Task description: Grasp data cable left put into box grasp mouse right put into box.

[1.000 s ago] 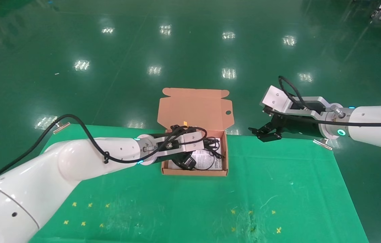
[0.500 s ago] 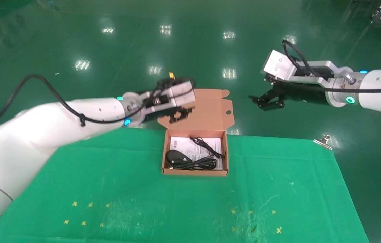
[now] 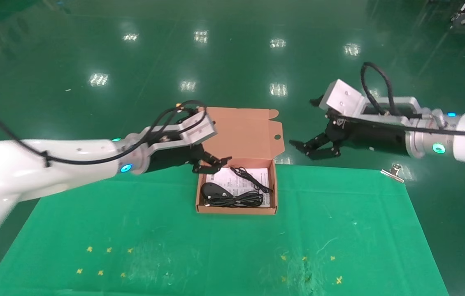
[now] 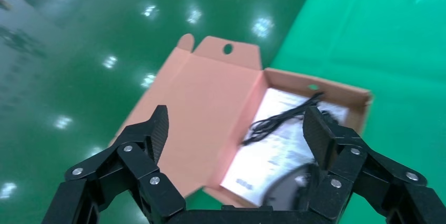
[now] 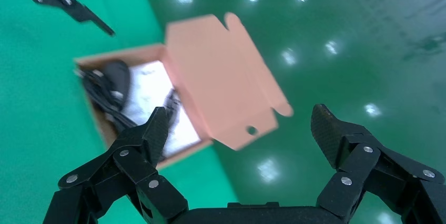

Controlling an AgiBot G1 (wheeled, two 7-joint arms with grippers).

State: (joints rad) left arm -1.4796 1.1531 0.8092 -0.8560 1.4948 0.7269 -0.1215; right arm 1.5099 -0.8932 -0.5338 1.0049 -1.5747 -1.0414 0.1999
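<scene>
Open box (image 3: 271, 189) holds the mouse (image 3: 210, 190) and what looks like the data cable (image 3: 238, 200). Left gripper (image 3: 212, 161) and right gripper (image 3: 312, 148) hover nearby, both spread wide and empty.

Your left arm reaches forward and inward from the left side, its left gripper (image 3: 212, 163) held up with both fingers spread wide and nothing between them. Your right arm stretches in from the right side, right gripper (image 3: 314, 149) raised, fingers wide apart too, holding nothing.
</scene>
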